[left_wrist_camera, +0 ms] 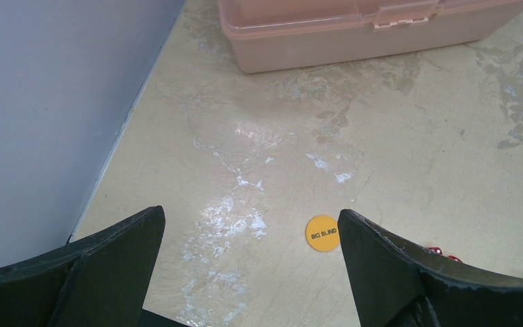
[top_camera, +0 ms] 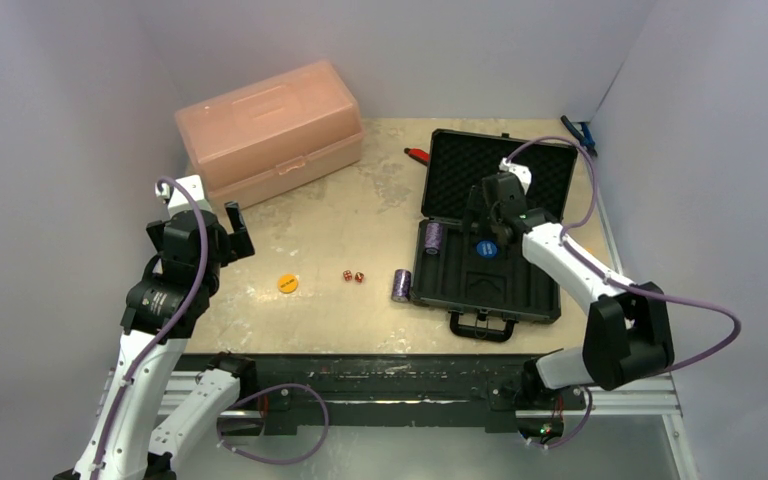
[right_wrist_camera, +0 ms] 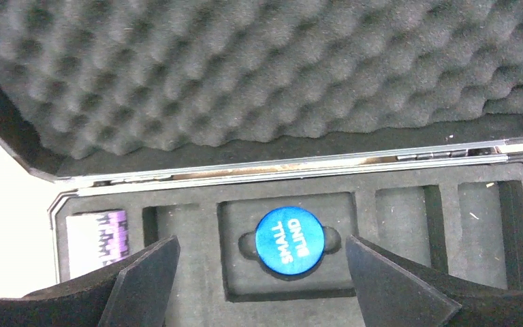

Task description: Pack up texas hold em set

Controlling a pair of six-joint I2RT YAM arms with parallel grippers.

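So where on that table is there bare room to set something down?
The widest bare patch of table lies between the pink box and the open black case. Nearer the front it is crowded: orange disc, dice and a purple chip stack sit in a row.

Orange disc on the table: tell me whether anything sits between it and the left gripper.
Nothing visible does. The orange disc lies in the open just ahead of the open left gripper. The red dice sit off to the disc's right, and the pink box is well beyond it.
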